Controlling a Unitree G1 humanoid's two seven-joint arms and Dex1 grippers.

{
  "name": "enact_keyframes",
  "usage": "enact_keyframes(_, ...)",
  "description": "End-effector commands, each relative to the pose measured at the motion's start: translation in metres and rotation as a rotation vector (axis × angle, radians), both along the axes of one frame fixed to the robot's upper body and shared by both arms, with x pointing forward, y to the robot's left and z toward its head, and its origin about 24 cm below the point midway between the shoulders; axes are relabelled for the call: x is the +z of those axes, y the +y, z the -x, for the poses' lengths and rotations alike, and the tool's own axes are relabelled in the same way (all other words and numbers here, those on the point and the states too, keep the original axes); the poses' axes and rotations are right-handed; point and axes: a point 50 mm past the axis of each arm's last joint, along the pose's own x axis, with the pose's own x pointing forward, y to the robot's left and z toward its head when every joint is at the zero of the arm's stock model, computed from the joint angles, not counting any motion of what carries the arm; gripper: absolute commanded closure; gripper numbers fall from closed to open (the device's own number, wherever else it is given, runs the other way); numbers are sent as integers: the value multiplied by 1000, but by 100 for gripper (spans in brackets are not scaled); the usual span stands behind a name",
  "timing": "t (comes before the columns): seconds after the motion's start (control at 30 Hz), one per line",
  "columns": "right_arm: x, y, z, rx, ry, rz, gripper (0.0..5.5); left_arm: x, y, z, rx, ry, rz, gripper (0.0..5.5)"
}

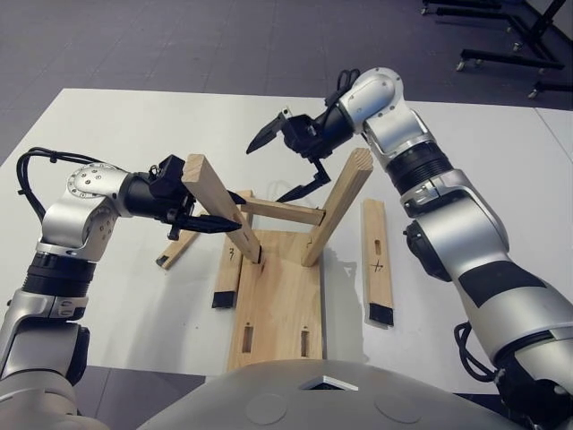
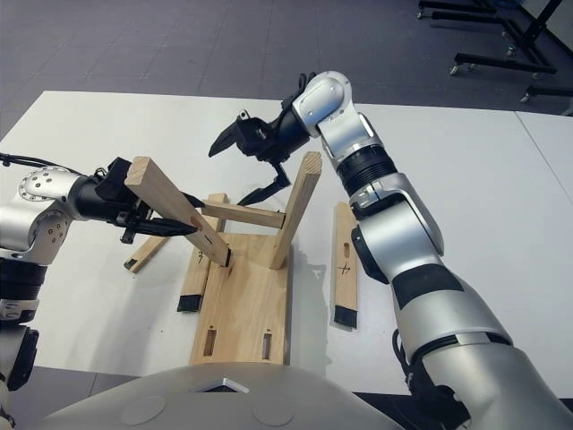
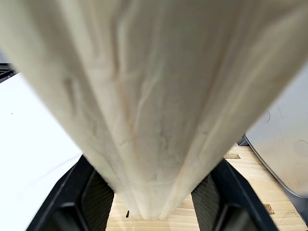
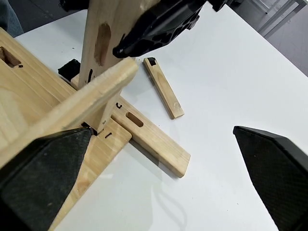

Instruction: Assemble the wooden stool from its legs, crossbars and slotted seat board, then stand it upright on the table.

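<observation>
The slotted seat board [image 1: 273, 300] lies flat on the white table [image 1: 107, 125]. Two legs stand tilted in its far slots, a left leg [image 1: 222, 206] and a right leg [image 1: 340, 204], with a crossbar [image 1: 282, 211] fixed only to the right leg. My left gripper [image 1: 204, 221] is shut on the left leg, and its fingers [image 3: 91, 192] press both sides of the wood. My right gripper [image 1: 286, 159] hangs open just above and behind the crossbar, holding nothing. From its wrist the crossbar [image 4: 72, 108] runs past one finger [image 4: 38, 173].
A loose leg [image 1: 377, 260] with a black foot lies to the right of the board. Another loose leg [image 1: 228, 269] lies along the board's left edge. A short crossbar [image 1: 179, 249] rests further left. Black stands [image 1: 501, 36] are on the floor beyond the table.
</observation>
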Motion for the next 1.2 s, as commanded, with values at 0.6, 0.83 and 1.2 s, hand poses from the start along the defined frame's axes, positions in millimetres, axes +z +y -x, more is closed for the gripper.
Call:
enact_keyframes(0.6,-24,-29,29,30,104,91,10,-36,14,15,47,179,-42,347)
enact_keyframes(0.83,-24,-30,39,55,132,80,10,-46,20,16,85,228,-62,347)
enact_keyframes(1.2,4,-19,27,-3,108,-97,10,-52,15,18,36,253,-98,347)
